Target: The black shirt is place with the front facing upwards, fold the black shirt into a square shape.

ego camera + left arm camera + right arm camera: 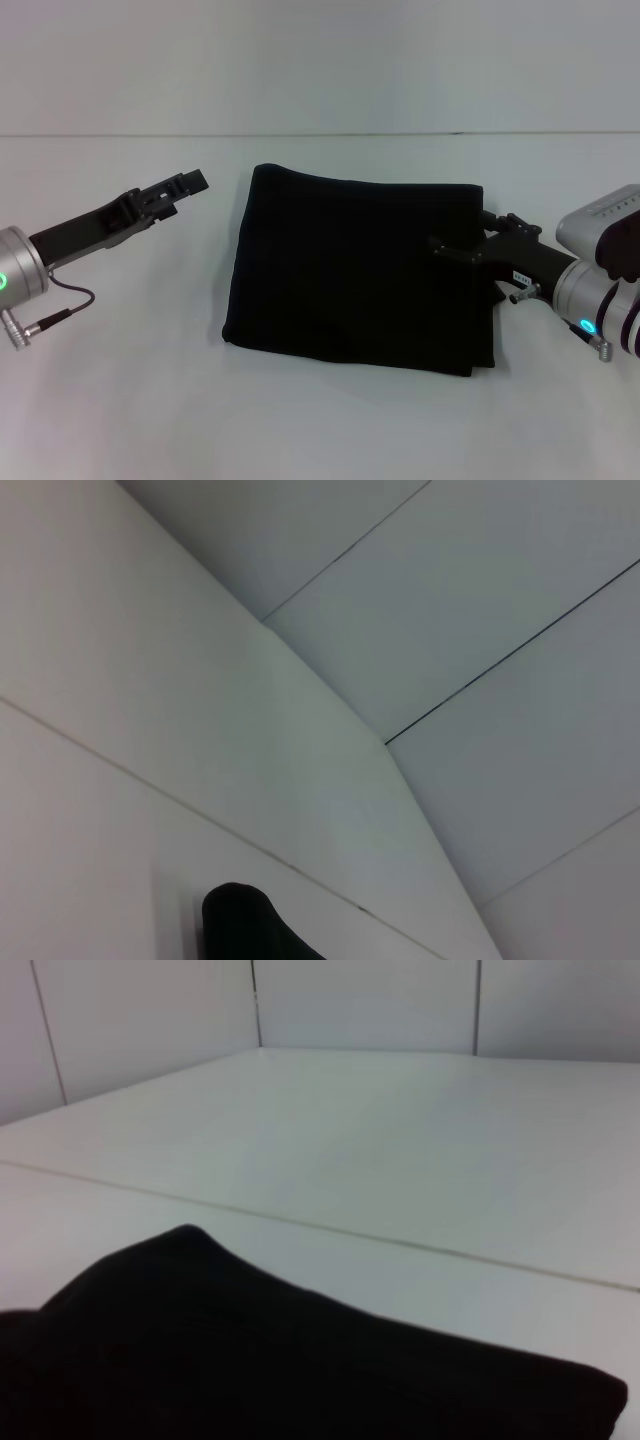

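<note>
The black shirt (pixel 355 270) lies folded into a roughly square, plain black pad in the middle of the white table (pixel 120 400). No lettering shows on it. My left gripper (pixel 188 185) hovers to the left of the shirt's far left corner, a short gap away from the cloth. At the shirt's right edge, my right gripper (pixel 455 250) overlaps the cloth about halfway along that side. The right wrist view looks low across the black shirt (pixel 300 1370), which fills the foreground. A dark rounded shape (pixel 240 925) in the left wrist view cannot be identified.
A pale wall (pixel 320 60) rises behind the table's far edge. Bare white tabletop surrounds the shirt on all sides. A thin cable (pixel 60 300) hangs from my left wrist near the table's left side.
</note>
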`<state>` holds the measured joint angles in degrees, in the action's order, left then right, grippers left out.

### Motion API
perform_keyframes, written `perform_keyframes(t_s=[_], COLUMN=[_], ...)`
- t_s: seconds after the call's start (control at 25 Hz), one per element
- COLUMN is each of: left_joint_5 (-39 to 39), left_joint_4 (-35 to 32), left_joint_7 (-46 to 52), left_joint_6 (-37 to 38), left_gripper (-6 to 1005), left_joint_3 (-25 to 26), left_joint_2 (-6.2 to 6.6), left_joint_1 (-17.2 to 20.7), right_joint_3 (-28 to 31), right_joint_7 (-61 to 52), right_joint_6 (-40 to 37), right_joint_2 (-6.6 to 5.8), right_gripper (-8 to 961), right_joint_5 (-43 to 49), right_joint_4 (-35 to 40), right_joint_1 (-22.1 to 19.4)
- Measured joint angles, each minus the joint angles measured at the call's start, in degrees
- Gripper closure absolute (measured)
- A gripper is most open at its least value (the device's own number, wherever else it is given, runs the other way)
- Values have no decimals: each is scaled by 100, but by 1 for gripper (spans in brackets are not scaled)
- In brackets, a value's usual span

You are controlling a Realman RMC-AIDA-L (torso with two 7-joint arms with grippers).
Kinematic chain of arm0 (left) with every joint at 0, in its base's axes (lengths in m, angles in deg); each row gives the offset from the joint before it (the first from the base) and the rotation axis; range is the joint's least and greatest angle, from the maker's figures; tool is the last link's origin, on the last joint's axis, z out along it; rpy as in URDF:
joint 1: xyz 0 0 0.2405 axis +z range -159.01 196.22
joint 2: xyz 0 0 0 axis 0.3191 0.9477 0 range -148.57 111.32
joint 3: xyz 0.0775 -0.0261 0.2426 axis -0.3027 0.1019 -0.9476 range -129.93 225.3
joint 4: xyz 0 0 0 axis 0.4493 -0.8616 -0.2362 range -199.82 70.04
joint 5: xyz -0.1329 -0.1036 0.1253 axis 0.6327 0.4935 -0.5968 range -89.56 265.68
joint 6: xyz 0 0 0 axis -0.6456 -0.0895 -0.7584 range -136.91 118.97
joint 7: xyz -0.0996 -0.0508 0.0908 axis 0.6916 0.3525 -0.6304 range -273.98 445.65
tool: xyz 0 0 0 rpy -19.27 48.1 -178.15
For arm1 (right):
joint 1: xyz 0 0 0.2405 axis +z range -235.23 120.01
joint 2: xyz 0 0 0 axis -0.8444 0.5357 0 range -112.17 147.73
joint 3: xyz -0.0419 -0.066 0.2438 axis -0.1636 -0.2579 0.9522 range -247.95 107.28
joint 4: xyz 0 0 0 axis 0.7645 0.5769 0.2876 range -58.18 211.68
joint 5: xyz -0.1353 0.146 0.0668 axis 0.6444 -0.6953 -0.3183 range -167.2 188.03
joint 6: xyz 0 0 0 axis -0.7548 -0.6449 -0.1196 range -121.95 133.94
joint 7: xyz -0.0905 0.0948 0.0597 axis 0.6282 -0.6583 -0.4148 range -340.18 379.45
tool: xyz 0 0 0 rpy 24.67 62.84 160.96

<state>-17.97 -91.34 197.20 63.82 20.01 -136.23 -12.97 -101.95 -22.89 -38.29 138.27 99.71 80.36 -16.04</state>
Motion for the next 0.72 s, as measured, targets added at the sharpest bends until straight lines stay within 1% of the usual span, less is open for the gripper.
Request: perform_keyframes(t_s=[0.08,0.12,0.16,0.24,0.28,0.36,0.4,0.52,0.6,0.72], left_joint_5=[-32,-58,-74,-88,-91,-244,-359,-1098,-1346,-1674], left_joint_4=[0,0,0,0,0,-3,-3,-2,-2,8], left_joint_7=[237,463,679,1307,1544,2376,2685,3451,3573,3708], left_joint_6=[34,60,85,189,225,251,244,226,210,84], left_gripper=[71,71,72,72,72,72,73,73,73,74], left_joint_3=[-32,-98,-190,-530,-681,-1062,-1178,-1277,-1280,-1284], left_joint_2=[33,70,115,267,327,493,558,717,739,727], left_joint_1=[-22,-36,-56,-122,-157,-296,-383,-742,-871,-1063], right_joint_3=[73,118,147,147,104,-39,-108,-406,-632,-1000], right_joint_7=[3,12,20,41,66,155,193,382,515,792], right_joint_6=[-74,-171,-383,-937,-1360,-2144,-2384,-3157,-3426,-3630], right_joint_2=[3,1,-9,-28,-36,-40,-39,-45,-56,-56], right_gripper=[2,2,2,2,2,2,2,2,3,3], right_joint_5=[0,0,0,24,44,72,77,78,79,80], right_joint_4=[21,32,68,193,318,548,615,787,804,771], right_joint_1=[-17,-45,-115,-305,-474,-834,-967,-1488,-1721,-1973])
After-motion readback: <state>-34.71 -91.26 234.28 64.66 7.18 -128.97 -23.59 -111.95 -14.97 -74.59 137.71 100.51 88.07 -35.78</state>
